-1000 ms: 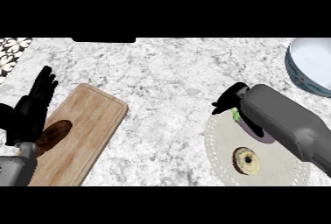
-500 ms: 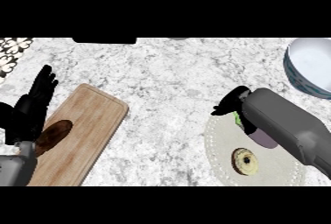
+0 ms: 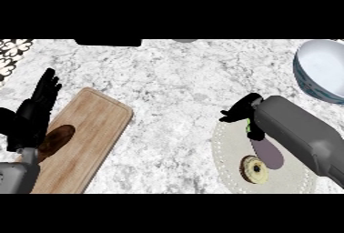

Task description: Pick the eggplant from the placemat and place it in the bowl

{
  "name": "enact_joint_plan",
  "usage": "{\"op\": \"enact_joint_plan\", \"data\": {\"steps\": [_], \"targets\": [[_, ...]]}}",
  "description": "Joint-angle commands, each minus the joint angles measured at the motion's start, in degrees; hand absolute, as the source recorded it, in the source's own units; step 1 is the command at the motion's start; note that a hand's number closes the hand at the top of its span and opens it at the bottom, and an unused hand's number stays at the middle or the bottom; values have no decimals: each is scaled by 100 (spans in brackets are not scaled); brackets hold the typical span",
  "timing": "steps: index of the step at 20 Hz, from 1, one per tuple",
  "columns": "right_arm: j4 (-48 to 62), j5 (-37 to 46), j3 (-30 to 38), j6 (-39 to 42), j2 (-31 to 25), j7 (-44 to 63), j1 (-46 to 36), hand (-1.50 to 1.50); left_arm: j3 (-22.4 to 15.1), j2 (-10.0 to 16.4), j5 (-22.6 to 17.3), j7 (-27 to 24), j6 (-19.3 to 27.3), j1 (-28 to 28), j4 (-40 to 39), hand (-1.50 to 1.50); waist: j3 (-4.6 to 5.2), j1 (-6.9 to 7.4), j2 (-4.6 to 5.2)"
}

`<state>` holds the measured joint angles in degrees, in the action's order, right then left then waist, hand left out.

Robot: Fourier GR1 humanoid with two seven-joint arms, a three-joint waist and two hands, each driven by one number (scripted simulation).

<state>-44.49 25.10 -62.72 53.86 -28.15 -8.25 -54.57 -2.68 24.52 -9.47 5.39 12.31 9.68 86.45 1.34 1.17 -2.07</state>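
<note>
The purple eggplant (image 3: 270,154) lies on the round pale placemat (image 3: 227,152) at the lower right, its green stem end (image 3: 253,132) pointing up the view. My right hand (image 3: 242,110) hovers over the stem end, open, with its thumb spread to the left; the grey forearm covers part of the eggplant. Whether the hand touches the eggplant is hidden. The white bowl (image 3: 321,68) with a blue-grey rim stands at the upper right edge. At the far left, my left hand (image 3: 32,114) rests open with fingers up.
A wooden cutting board (image 3: 94,132) lies at the left with a brown oval item (image 3: 55,139) on it. A small round yellowish item (image 3: 255,168) sits on the placemat beside the eggplant. Bare marble counter lies between board and placemat.
My right hand has come down and slightly toward me, closer over the eggplant's stem end. The eggplant has turned, its thick end swinging down toward the small round item; the left hand and the other objects have stayed put.
</note>
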Motion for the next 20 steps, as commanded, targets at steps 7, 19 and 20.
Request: {"op": "enact_joint_plan", "data": {"steps": [7, 19, 20], "targets": [[1323, -302, 1591, -1437, -355, 1295, -173, 150, 78, 37, 45, 60, -8, -79, 22, 0, -145, -134, 171], [2382, -264, 3082, -5845, -589, 5091, -1889, 150, -48, -37, 50, -53, -144, -44, -1, 0, -116, 200, 232], [2350, -65, 2971, -6226, -498, 5381, -1982, 150, -88, -69, 67, -49, -138, -28, 29, 0, -116, 177, 220]]}}
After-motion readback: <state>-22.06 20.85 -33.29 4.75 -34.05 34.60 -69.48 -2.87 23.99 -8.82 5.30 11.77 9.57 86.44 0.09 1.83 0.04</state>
